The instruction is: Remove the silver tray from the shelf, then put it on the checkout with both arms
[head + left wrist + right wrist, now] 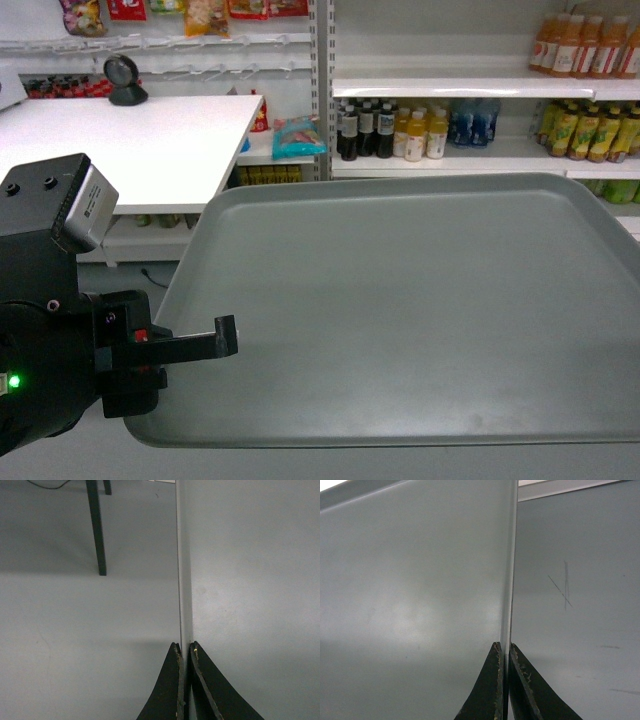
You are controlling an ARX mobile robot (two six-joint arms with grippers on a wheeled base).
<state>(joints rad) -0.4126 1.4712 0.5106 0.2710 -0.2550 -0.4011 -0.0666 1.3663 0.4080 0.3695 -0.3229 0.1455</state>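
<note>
the left gripper (184,652) is clamped on the left rim of the silver tray (420,310), which is held level in the air between the fingers, short of the checkout (130,140); the right gripper (503,652) is pinched on the opposite rim so the load is shared

Grey floor (75,630); stocked drink racks (480,130) behind; black table leg (96,527)

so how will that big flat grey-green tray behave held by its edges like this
The grey-green tray probably stays stiff: it looks flat between both grips. Its smooth surface may slip, since the left gripper and right gripper pinch only the thin rim.
</note>
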